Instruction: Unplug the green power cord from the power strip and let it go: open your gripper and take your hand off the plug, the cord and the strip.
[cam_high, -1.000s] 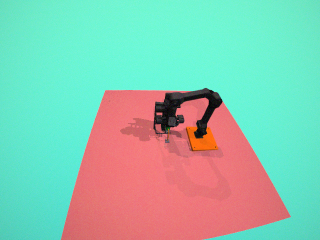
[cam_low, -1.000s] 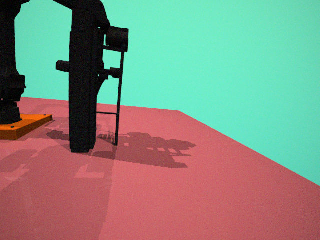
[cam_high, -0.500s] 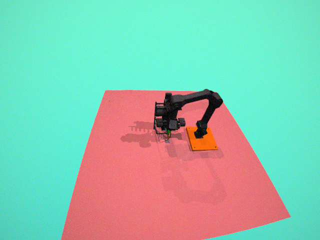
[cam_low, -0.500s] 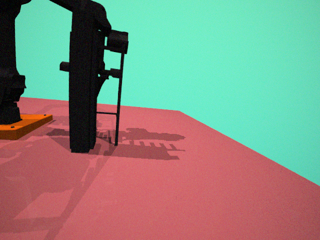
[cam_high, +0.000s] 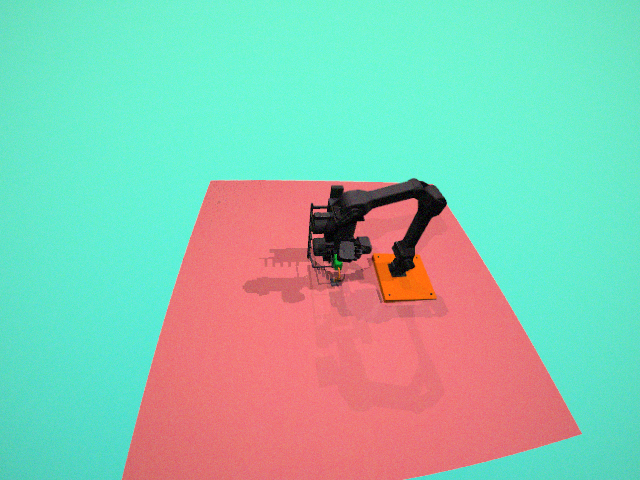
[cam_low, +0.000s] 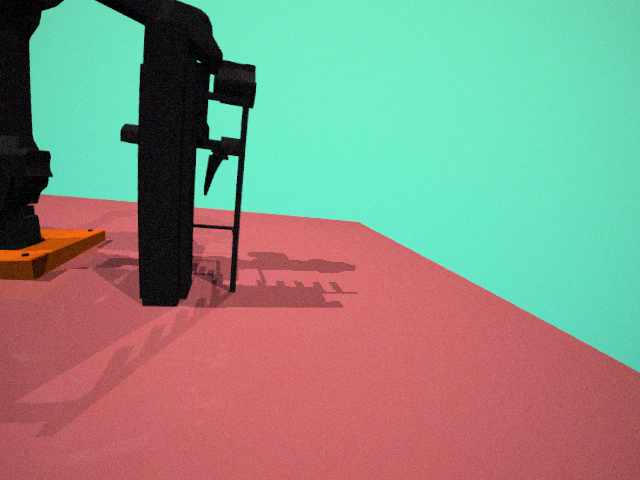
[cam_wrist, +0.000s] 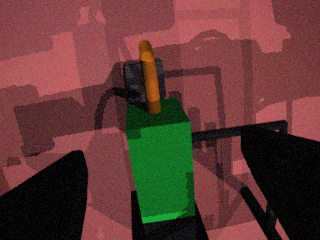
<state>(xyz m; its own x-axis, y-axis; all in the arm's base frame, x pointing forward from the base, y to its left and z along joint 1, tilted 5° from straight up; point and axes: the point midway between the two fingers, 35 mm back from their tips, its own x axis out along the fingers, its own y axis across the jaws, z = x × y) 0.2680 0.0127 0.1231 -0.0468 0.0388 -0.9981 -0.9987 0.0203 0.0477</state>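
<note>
The end effector (cam_wrist: 163, 227) stands open, its two dark fingers spread wide to either side of the green plug (cam_wrist: 160, 163) with table showing in the gaps, so it grips nothing. In the wrist view the plug sits between the fingers, a green block whose near end meets a dark part of the end effector at the bottom of the frame; whether the two touch cannot be told. From the plug's far end an orange cord (cam_wrist: 151, 76) runs up to a small grey block (cam_wrist: 136, 80) lying on the pink table (cam_wrist: 220, 0); whether this is the power strip, and whether the plug is free of it, is not clear at this size.

From the top view the arm (cam_high: 392, 193) bends over from its orange base plate (cam_high: 408, 289) and points the end effector (cam_high: 337, 258) downward, with the plug (cam_high: 337, 264) a green speck just beneath it, near the base plate. A thin dark wire frame (cam_high: 311, 232) hangs beside the wrist. In the exterior view a tall black upright block hides the plug, and the frame (cam_low: 236, 206) reaches down toward the table (cam_low: 387, 361).
</note>
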